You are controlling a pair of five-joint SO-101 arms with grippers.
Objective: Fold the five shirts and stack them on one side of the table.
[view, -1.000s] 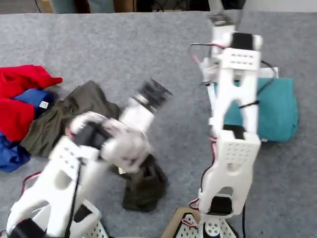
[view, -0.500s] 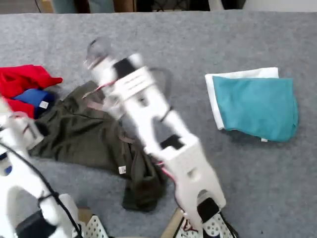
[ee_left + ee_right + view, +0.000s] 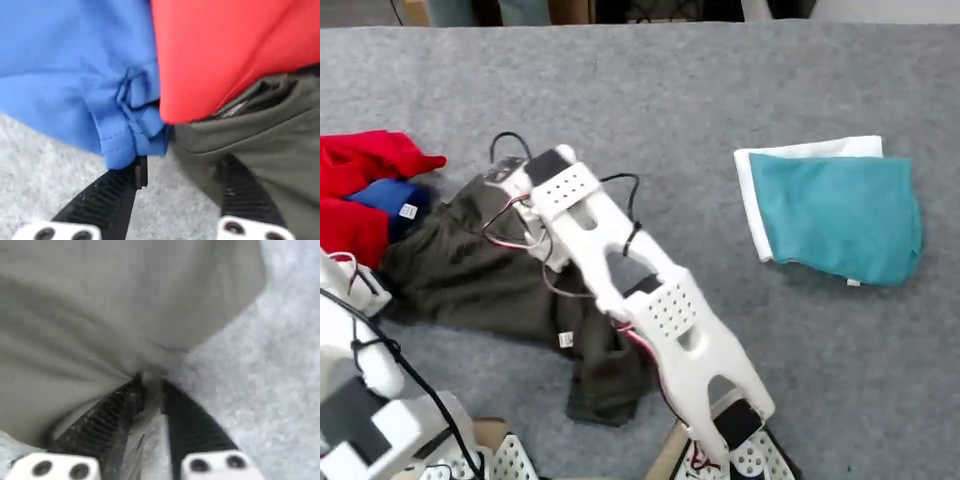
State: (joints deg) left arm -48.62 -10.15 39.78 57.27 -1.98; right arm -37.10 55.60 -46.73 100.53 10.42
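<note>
Two shirts are judged done: the teal shirt (image 3: 835,215) is laid folded on the folded white shirt (image 3: 810,148) at the right side of the table (image 3: 670,90). Three are left at the left side: the olive shirt (image 3: 470,270) is spread out crumpled, touching the red shirt (image 3: 365,165) and the blue shirt (image 3: 380,195), which are heaped together at the table edge. The right gripper (image 3: 150,382) is seen clamped on the olive shirt's far edge, fingers nearly together with a pinch of cloth between them. The left gripper (image 3: 182,165) is held with jaws wide apart, nothing gripped, low over the spot where blue hem, red shirt and olive shirt meet. The step in hand is judged to be getting the olive shirt separated and flattened for folding. To do it well, only olive cloth should be taken by the left gripper, so the blue hem near one finger should be avoided. A second corner should be pinched well apart from the right one, and the shirt pulled taut onto bare table before any fold is made. A thin pinch may be lost if pulled hard.
</note>
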